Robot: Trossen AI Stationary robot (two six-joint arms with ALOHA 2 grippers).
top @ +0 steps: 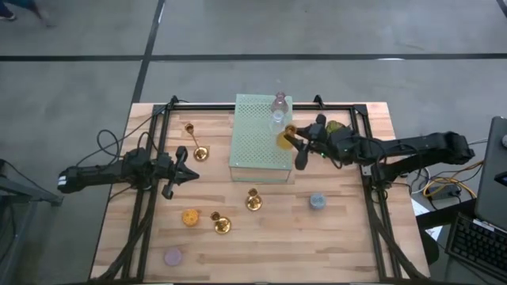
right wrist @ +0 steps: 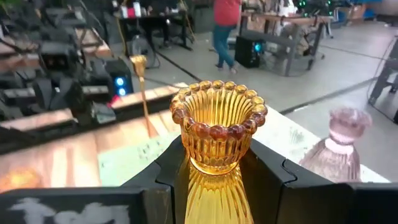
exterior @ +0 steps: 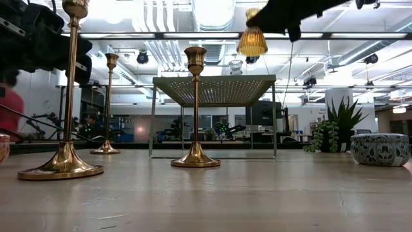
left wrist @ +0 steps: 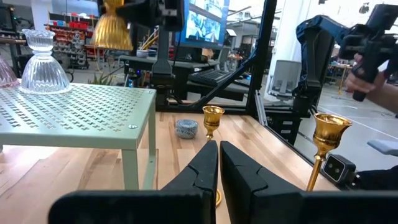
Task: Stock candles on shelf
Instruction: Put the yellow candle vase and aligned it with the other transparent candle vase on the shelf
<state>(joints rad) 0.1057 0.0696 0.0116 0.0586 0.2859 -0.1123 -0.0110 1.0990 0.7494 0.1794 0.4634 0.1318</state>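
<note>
The right gripper [top: 290,136] holds an amber candle [top: 283,138], fingers closed around it, above the shelf [top: 257,142] edge. Released there, it could tip off. The left gripper [top: 182,173] waits closed.

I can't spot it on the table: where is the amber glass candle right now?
The amber candle is in the air, held by the right gripper over the shelf's right edge, just in front of the clear and pink glass candles.

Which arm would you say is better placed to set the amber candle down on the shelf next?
The right. Its gripper already clamps the amber candle and hangs over the shelf edge, beside the clear candle. The left gripper sits off to the shelf's side, shut and empty.
</note>
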